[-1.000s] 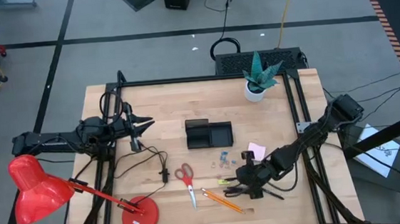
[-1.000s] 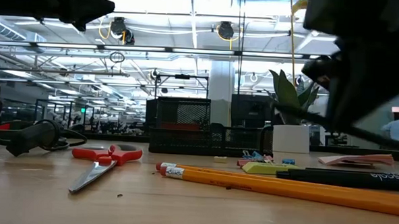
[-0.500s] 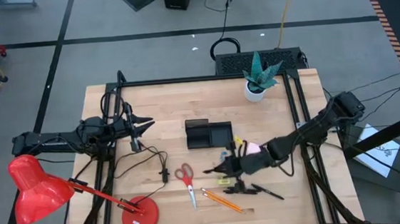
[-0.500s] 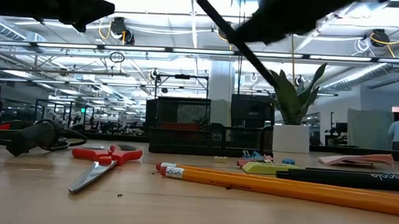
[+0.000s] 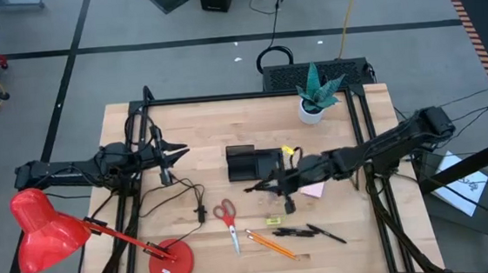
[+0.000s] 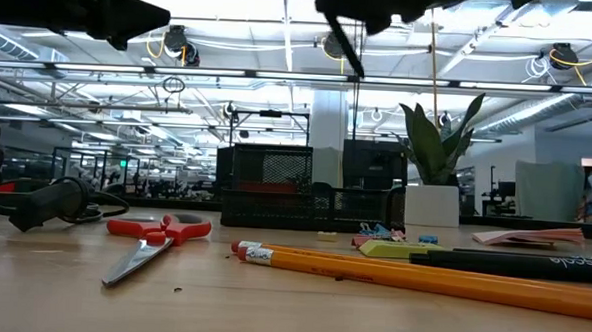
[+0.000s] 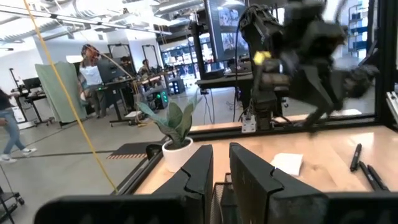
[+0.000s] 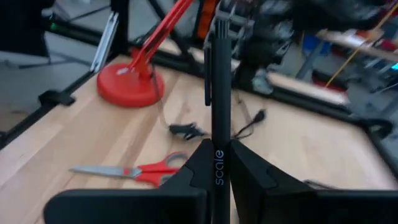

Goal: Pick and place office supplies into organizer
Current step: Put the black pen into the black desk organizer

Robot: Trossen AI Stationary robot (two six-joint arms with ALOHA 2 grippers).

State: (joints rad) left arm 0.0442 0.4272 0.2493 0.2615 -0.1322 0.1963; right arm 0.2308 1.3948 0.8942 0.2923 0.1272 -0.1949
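Here the right gripper (image 8: pixel 214 163) clamps a black pen (image 8: pixel 219 93) lengthwise, so its tip leads toward the organizer (image 5: pixel 255 163) just ahead; the left gripper (image 7: pixel 221 163) waits well off, fingers nearly together, empty.

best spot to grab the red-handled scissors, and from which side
Grip the red-handled scissors from straight above at the pivot, where the red handles meet the steel blades. They lie flat and closed on the wooden table, blades pointing toward its front edge, so jaws set across that narrow neck would close on both sides. The loops are wider, the blade tips thin and slippery.
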